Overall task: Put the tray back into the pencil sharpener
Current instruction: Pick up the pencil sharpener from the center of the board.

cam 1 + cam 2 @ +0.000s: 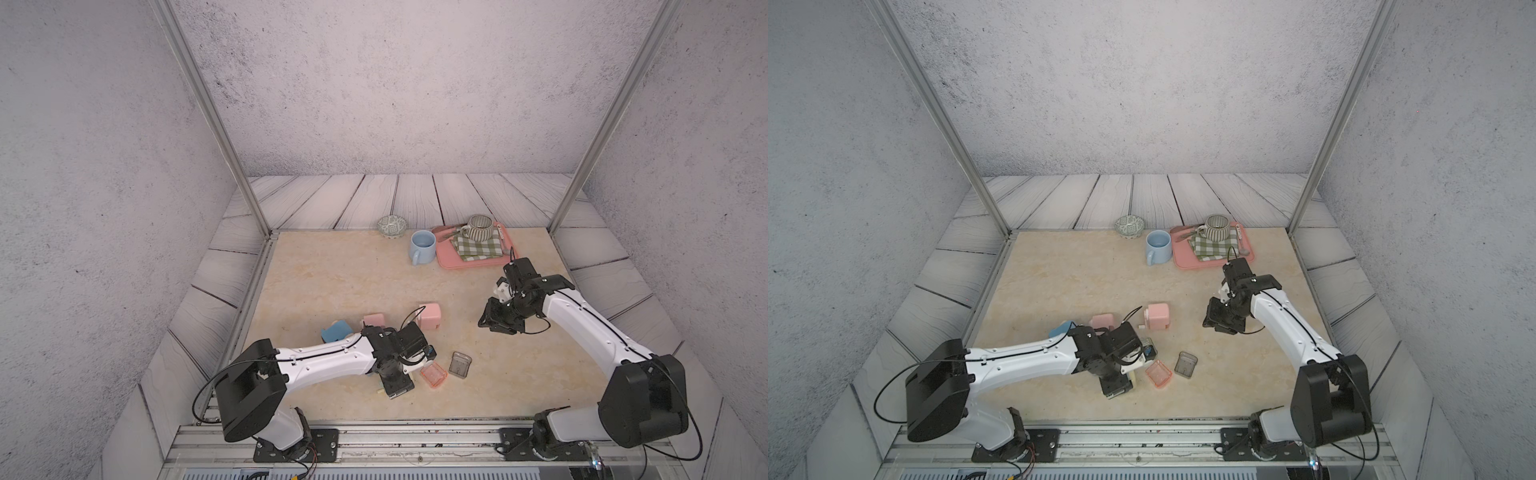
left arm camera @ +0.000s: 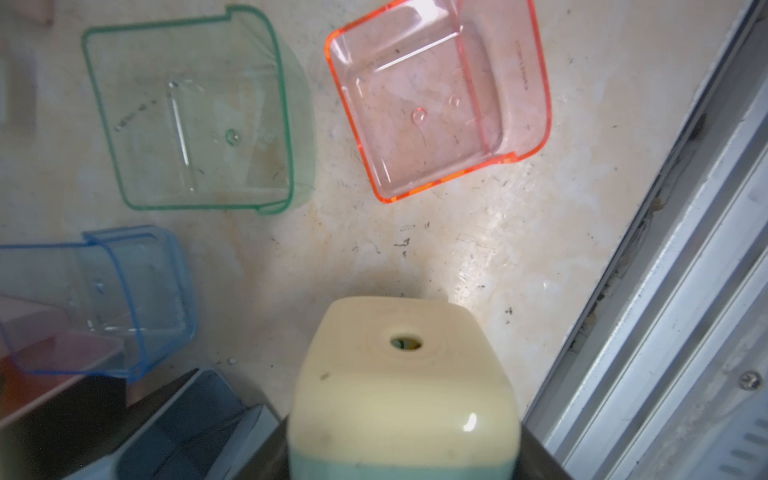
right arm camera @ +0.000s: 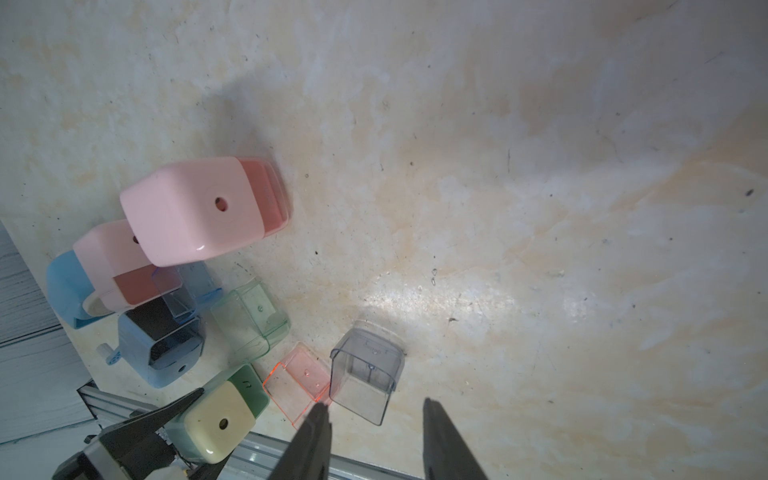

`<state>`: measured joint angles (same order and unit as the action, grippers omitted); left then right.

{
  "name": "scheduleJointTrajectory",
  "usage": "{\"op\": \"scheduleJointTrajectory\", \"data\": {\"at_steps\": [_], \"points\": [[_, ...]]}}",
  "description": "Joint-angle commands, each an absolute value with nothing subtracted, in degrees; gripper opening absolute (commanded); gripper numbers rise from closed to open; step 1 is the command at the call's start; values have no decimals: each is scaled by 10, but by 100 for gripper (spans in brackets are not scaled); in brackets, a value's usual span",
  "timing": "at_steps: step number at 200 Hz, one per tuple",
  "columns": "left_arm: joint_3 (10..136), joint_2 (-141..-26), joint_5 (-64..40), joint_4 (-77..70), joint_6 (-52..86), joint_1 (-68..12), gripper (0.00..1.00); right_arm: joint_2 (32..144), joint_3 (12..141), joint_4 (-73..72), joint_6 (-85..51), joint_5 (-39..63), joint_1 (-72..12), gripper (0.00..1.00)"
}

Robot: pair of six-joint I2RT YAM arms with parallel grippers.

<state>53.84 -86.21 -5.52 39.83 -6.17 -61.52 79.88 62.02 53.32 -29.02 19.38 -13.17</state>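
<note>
Beige stone-patterned tabletop (image 1: 332,270) is filling the floor of a grey-walled cell in both top views. From the lower left of the frame the left arm is reaching inward over a cluster of sharpeners; a blue sharpener (image 1: 336,330) and a pink sharpener (image 1: 374,320) are peeking out behind its wrist. The left gripper (image 1: 394,386) is pointing down at the lower centre. In the left wrist view its jaws are flanking a cream sharpener (image 2: 403,374) whose pencil hole is facing the camera; whether they are pressing on it I cannot tell.

The green tray (image 2: 195,112) is lying on the table open side up, apart from that sharpener and hidden under the arm in the top views. It is looking nearly square. Its slightly longer axis is running from its flat back wall to its curved front wall, which is facing the orange tray (image 2: 436,99) just beside it. A blue tray (image 2: 104,299) is lying near its other side.

Further right in a top view, a second pink sharpener (image 1: 430,316) is standing upright, and a grey tray (image 1: 460,365) is lying just beside the orange one, long axis running near to far. Right of centre, the right gripper (image 1: 494,322) is hovering with its fingers (image 3: 444,440) parted and nothing between them. A blue mug (image 1: 422,245) is standing at the upper centre.
</note>
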Motion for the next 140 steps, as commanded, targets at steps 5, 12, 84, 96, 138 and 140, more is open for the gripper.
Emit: {"op": "scheduleJointTrajectory", "data": {"at_steps": [5,12,84,96,138,140], "points": [[536,-846,-53,417,-63,-618,60,785,615,542,-294,196,-130,40],[536,-846,-52,417,-63,-618,60,785,614,542,-295,196,-130,40],[538,-850,-63,420,-67,-618,70,782,613,542,-300,192,-130,40],[535,-846,-60,418,-68,-618,68,781,613,543,-301,191,-130,40],[534,-841,-59,417,-69,-618,52,782,612,544,-299,194,-130,40],[534,-841,-59,418,-69,-619,52,782,613,545,-298,195,-130,40]]}}
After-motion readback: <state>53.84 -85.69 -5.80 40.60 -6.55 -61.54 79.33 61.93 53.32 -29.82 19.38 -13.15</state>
